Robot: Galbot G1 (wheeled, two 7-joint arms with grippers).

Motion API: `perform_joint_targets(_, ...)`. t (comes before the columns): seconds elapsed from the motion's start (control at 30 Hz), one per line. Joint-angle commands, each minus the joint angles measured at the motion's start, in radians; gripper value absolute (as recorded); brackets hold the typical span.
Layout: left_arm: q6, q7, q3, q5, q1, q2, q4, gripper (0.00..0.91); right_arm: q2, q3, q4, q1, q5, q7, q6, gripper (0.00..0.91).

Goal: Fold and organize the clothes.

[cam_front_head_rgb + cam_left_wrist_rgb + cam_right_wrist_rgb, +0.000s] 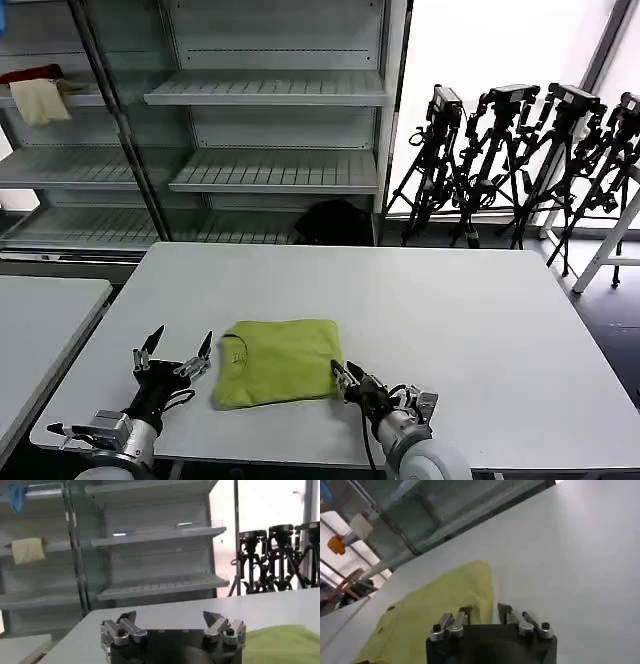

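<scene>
T-shirt folded | between left pincer | right pincer

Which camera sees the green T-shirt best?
The head view: the whole folded green T-shirt lies on the white table. The right wrist view shows part of it; the left wrist view, just an edge.

A lime-green T-shirt lies folded into a rough rectangle, flat on the table.

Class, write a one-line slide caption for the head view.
Folded lime-green T-shirt on white table, flanked by open left claw and right claw.
</scene>
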Motion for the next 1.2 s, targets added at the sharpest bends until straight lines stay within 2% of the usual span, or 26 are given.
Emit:
perform_joint_targets(0.03, -0.001, -0.001, 0.004, -0.001, 0.001, -0.003, 0.0, 0.907, 0.017, -0.028, -0.027, 0.005, -0.027, -0.013, -0.002, 0.0)
perform_joint_targets(0.3, -0.006, -0.001, 0.01, 0.002, 0.003, -0.007, 0.003, 0.907, 0.003, -0.005, 0.003, -0.013, -0.01, 0.006, 0.0, 0.0)
perform_joint_targets(0.5, -0.014, -0.002, -0.001, 0.001, 0.007, -0.001, 0.008, 0.907, -0.06, 0.035, 0.085, -0.105, 0.008, 0.032, 0.0, 0.0)
perform_joint_targets(0.63, -0.014, -0.002, 0.001, 0.0, 0.007, 0.001, 0.011, 0.907, -0.081, 0.057, 0.123, -0.174, 0.003, 0.024, 0.002, 0.0)
perform_joint_targets(0.77, -0.011, -0.002, 0.009, 0.002, 0.005, -0.002, 0.01, 0.907, -0.066, 0.063, 0.118, -0.187, -0.038, 0.018, 0.003, 0.01)
perform_joint_targets(0.8, -0.011, -0.002, 0.01, 0.002, 0.005, -0.002, 0.01, 0.907, -0.062, 0.063, 0.111, -0.181, -0.053, 0.016, 0.004, 0.907)
perform_joint_targets(0.9, -0.011, -0.002, 0.011, 0.003, 0.007, -0.001, 0.006, 0.907, -0.045, 0.062, 0.108, -0.175, -0.103, 0.002, 0.005, 0.907)
perform_joint_targets(1.1, -0.015, -0.001, 0.002, -0.006, 0.019, 0.002, -0.005, 0.907, -0.042, 0.073, 0.185, -0.195, -0.189, 0.011, 0.006, 0.907)
perform_joint_targets(1.13, -0.016, -0.001, -0.001, -0.013, 0.019, 0.003, -0.006, 0.907, -0.036, 0.091, 0.211, -0.199, -0.272, 0.006, 0.006, 0.907)
perform_joint_targets(1.2, -0.014, -0.001, -0.006, -0.031, 0.015, 0.005, -0.011, 0.907, -0.03, 0.131, 0.253, -0.197, -0.38, -0.002, 0.006, 0.907)
